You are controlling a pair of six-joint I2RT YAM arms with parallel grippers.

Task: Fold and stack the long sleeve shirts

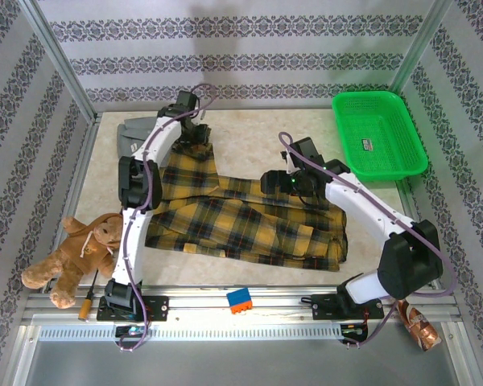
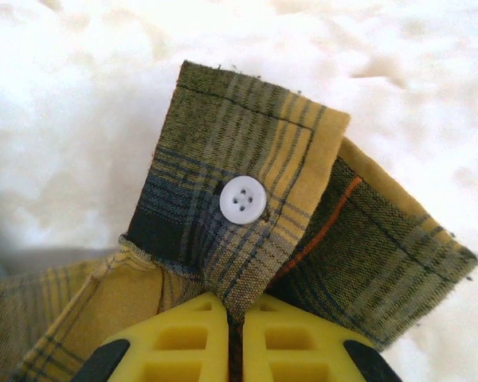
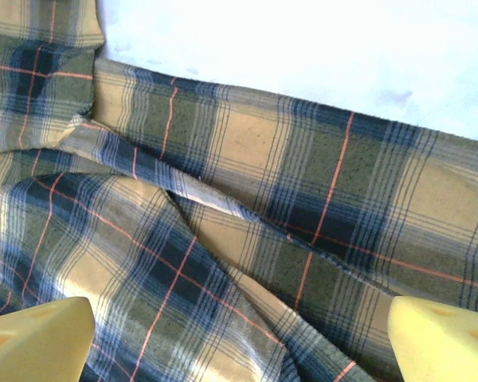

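Top external: plaid flannel [image 1: 249, 221] lay spread mid-table, grey shirt [image 1: 135, 133] just beyond its far-left sleeve. Left wrist: my L gripper [image 2: 235, 306] was clamped on the flannel's cuff [image 2: 223, 151], near its white button [image 2: 242, 199]. Right wrist: my R gripper [image 3: 239, 334] hung over the flannel, jaws wide, holding nothing.
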